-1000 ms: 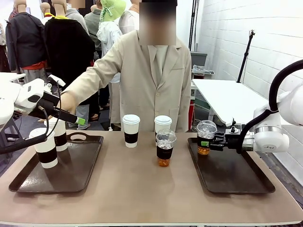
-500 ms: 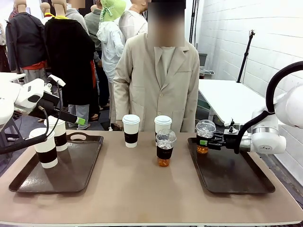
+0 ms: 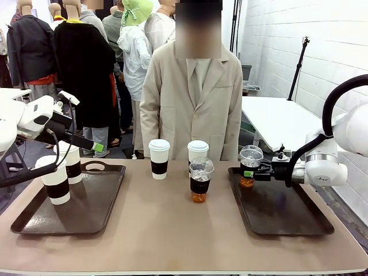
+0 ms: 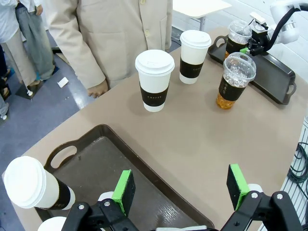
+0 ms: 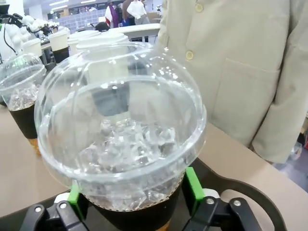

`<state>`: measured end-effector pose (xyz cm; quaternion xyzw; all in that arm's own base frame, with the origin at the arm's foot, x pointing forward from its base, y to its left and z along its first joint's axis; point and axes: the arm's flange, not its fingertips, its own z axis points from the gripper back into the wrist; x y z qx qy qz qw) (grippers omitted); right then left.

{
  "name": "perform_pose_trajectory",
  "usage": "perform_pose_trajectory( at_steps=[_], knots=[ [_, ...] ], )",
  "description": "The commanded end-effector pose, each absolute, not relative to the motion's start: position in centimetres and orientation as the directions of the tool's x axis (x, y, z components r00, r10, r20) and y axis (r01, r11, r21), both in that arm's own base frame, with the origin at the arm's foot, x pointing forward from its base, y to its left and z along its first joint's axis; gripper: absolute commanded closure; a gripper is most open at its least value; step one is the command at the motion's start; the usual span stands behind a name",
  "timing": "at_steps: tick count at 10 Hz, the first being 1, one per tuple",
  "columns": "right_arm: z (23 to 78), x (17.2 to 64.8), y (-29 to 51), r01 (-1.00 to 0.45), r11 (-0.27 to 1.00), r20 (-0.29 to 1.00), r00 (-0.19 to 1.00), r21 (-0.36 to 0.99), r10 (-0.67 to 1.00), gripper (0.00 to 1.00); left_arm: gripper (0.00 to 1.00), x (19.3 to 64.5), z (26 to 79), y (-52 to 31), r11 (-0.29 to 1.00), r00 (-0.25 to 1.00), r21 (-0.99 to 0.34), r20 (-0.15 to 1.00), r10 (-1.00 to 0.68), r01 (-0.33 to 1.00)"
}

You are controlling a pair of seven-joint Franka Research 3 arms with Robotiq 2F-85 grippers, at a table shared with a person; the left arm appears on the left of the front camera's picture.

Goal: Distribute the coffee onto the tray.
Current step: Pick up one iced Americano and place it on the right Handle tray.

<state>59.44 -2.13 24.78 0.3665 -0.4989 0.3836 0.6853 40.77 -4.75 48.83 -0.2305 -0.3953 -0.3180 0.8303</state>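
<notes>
An iced coffee cup (image 3: 250,158) with a clear dome lid stands on the far left corner of the right tray (image 3: 287,214). My right gripper (image 3: 248,172) is around it. In the right wrist view the green pads (image 5: 192,185) flank the cup (image 5: 120,130), jaws wide, open. Two white sleeved cups (image 3: 56,179) (image 3: 73,164) stand on the left tray (image 3: 92,208). My left gripper (image 3: 92,145) hovers open above them, its pads (image 4: 124,190) wide apart with nothing between. Mid-table stand two white cups (image 3: 159,159) (image 3: 198,150) and another iced cup (image 3: 200,179).
A person in a beige coat (image 3: 192,103) stands at the far edge behind the middle cups, arms down. The near half of each tray is bare, as is the table's front strip (image 3: 184,241). A white table (image 3: 282,118) stands behind on the right.
The person drew back the arm that reached toward the left tray and now stands upright. The right gripper stays around the iced cup on the tray. The left arm has not moved.
</notes>
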Motion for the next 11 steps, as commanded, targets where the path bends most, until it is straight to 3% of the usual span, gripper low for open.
perform_pose_trajectory(
  at_steps=[1, 11],
  knots=[
    [25.4, 59.9, -2.6, -0.877, 0.459, 0.952, 0.25, 0.144, 0.179, 0.0, 0.0, 41.0, 48.6, -4.6, 0.686, 0.483, -0.137, 0.806, -0.343, 0.714],
    [27.0, 53.0, -6.9, -0.843, 0.495, 0.938, 0.315, 0.208, 0.143, 0.0, 0.0, 41.0, 48.6, -4.6, 0.686, 0.483, -0.137, 0.806, -0.343, 0.714]
  ],
)
